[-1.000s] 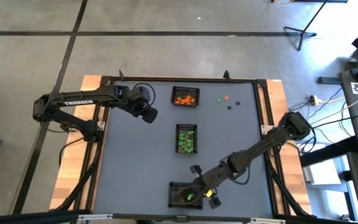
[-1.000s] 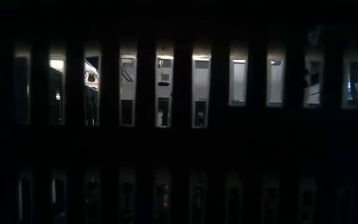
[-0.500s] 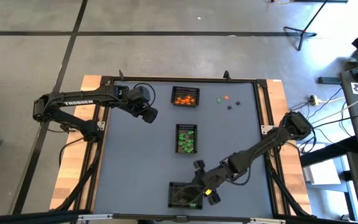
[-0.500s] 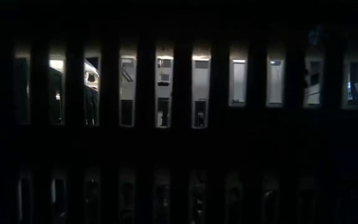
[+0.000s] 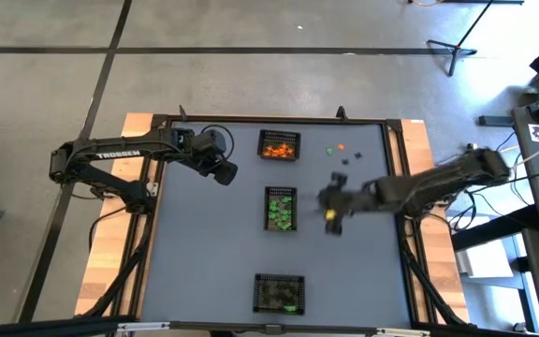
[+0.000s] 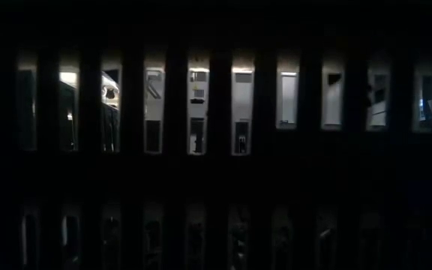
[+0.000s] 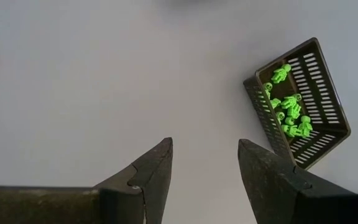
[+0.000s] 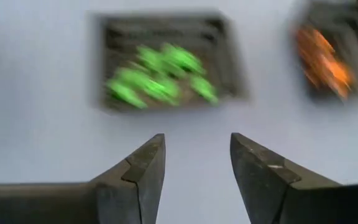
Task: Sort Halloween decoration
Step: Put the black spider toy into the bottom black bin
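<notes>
Three black mesh baskets stand in a row down the middle of the grey table. The far one (image 5: 279, 145) holds orange trinkets, the middle one (image 5: 281, 208) green ones, and the near one (image 5: 279, 293) dark ones with a bit of green. A few loose Halloween decorations (image 5: 342, 153) lie on the table at the far right. My right gripper (image 5: 330, 204) hovers open just right of the green basket (image 8: 166, 62), with nothing between its fingers (image 8: 194, 152). My left gripper (image 5: 221, 171) stands open and empty at the far left, its wrist view facing the green basket (image 7: 297, 112).
A raised black frame (image 5: 396, 187) borders the table, with wooden boards outside it. The low view is dark, blocked by a slatted mesh wall (image 6: 216, 135) close in front of the camera. Bare grey table lies left of the baskets.
My right gripper has left the near basket and swung quickly toward the table's far edge and right, rising a little and tipping up. It now hovers beside the green basket, blurred by the motion. The baskets and loose trinkets have kept their places, but a green trinket has gone down into the near basket.
</notes>
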### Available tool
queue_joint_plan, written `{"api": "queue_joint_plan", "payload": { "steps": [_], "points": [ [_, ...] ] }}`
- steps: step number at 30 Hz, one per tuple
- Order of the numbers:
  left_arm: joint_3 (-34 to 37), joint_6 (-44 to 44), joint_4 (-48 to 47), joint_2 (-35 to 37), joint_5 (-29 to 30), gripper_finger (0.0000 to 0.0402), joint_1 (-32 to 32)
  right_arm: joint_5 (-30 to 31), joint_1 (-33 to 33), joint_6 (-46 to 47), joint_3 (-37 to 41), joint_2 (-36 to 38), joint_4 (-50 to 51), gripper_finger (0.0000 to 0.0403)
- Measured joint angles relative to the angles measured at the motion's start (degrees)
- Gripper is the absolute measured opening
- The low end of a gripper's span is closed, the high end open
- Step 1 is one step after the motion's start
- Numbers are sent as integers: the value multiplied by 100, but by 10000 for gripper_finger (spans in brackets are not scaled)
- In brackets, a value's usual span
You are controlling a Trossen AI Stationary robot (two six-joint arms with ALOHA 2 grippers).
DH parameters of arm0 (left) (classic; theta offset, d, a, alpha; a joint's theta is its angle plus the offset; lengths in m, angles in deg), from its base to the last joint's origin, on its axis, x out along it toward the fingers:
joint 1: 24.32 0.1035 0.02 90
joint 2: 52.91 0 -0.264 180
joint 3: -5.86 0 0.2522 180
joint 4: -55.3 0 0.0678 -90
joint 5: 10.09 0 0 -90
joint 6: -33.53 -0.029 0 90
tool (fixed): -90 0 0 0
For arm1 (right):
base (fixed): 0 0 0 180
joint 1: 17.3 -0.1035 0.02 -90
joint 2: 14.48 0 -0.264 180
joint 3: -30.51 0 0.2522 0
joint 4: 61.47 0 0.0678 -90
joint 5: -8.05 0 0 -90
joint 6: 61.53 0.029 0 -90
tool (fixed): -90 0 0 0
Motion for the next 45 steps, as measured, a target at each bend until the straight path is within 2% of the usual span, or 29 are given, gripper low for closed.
{"api": "queue_joint_plan", "payload": {
  "steps": [4, 8, 13, 16, 18, 24, 30, 34, 38, 43, 45],
  "points": [
    [0, 0, 10, 0, -1, 176, 0, 119, 1409, 8, 1042, 1051, 1, 177],
    [0, 0, 21, 0, 0, 176, 0, 205, 3009, 20, 1544, 1587, -74, 177],
    [0, 0, 28, 0, 0, 176, 0, -373, 4669, 135, 1614, 1399, -215, 177],
    [0, 0, 30, 0, 0, 176, 0, -843, 5331, 133, 1614, 1018, -338, 177],
    [0, 0, 31, 0, 0, 176, 0, -944, 5663, 115, 1614, 724, -348, 177],
    [0, 0, 32, 0, 0, 176, 2, -944, 6121, 90, 1614, -188, -385, 177],
    [0, 0, 32, 0, -1, 176, 0, -938, 6144, 85, 1614, -815, -748, 177],
    [0, 0, 34, 0, 0, 176, 1, -718, 6126, 77, 1566, -978, -762, 171],
    [0, 0, 34, 0, 0, 176, 0, -704, 6127, 63, 1566, -971, -741, 127],
    [0, 0, 34, 0, 0, 176, 0, -678, 6129, -63, 1563, -957, -696, 33],
    [0, 0, 34, 0, -1, 176, 0, -680, 6129, -103, 1559, -950, -655, 11]
  ]
}}
